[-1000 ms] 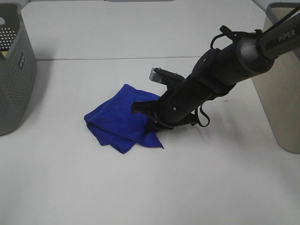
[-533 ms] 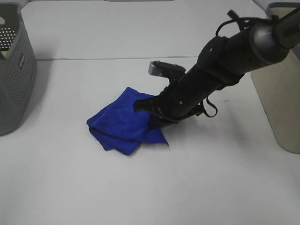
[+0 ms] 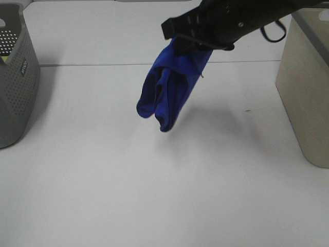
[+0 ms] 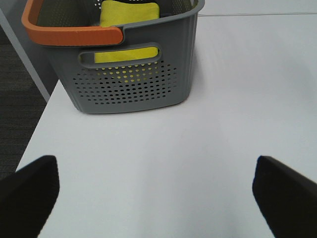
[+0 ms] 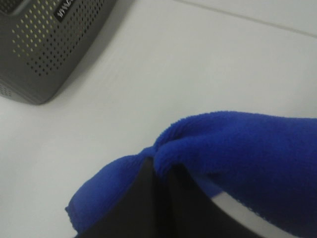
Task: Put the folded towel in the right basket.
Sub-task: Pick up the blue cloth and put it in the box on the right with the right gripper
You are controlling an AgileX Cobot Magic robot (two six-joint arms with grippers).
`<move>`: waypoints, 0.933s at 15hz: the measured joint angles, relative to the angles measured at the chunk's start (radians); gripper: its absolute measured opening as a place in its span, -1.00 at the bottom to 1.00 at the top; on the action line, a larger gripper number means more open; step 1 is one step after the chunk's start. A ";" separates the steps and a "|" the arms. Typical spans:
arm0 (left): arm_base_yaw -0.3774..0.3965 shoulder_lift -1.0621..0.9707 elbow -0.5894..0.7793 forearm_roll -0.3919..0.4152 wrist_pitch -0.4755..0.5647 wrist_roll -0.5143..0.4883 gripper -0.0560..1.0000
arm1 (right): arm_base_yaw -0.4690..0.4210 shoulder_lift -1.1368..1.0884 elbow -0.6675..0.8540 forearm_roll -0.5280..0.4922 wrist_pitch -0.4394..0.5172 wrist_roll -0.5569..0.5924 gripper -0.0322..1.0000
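Note:
The blue folded towel [image 3: 172,87] hangs in the air above the middle of the table, pinched at its upper edge by my right gripper [image 3: 182,42], which is shut on it. In the right wrist view the towel [image 5: 247,148] bulges over the dark fingers [image 5: 148,198]. The right basket [image 3: 307,77] is a beige bin at the table's right edge, to the right of the towel. My left gripper [image 4: 156,191] is open and empty over the table's left side; only its two dark fingertips [image 4: 27,191] show.
A grey perforated basket [image 3: 15,77] stands at the left edge; in the left wrist view it [image 4: 129,74] has an orange handle and holds a yellow cloth [image 4: 128,15]. The white table [image 3: 154,195] has a seam across its far part.
My right gripper has lifted the towel off the table and carried it up and slightly right. The towel now hangs free instead of lying flat.

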State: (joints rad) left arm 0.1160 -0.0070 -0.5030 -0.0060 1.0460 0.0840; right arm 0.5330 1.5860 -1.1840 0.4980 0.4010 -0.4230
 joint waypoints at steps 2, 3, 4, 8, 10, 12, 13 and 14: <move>0.000 0.000 0.000 0.000 0.000 0.000 0.98 | -0.086 -0.092 0.000 -0.007 0.019 0.032 -0.89; 0.000 0.000 0.000 0.000 0.000 0.000 0.98 | -0.150 -0.131 0.000 -0.007 0.025 0.042 -0.89; 0.000 0.000 0.000 0.000 0.000 0.000 0.98 | -0.231 -0.171 0.000 -0.007 0.036 0.048 -0.89; 0.000 0.000 0.000 0.000 0.000 0.000 0.98 | -0.550 -0.266 0.000 0.038 0.049 0.075 -0.89; 0.000 0.000 0.000 0.000 0.000 0.000 0.98 | -0.698 -0.270 0.001 0.046 0.049 0.078 -0.89; 0.000 0.000 0.000 0.000 0.000 0.000 0.98 | -0.795 -0.269 0.001 0.047 0.051 0.096 -0.89; 0.000 0.000 0.000 0.000 0.000 0.000 0.98 | -0.828 -0.268 0.002 0.047 0.050 0.097 -0.89; 0.000 0.000 0.000 0.000 0.000 0.000 0.98 | -0.860 -0.257 0.002 0.047 0.045 0.098 -0.89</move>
State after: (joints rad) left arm 0.1160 -0.0070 -0.5030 -0.0060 1.0460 0.0840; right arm -0.3270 1.3290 -1.1820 0.5450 0.4460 -0.3250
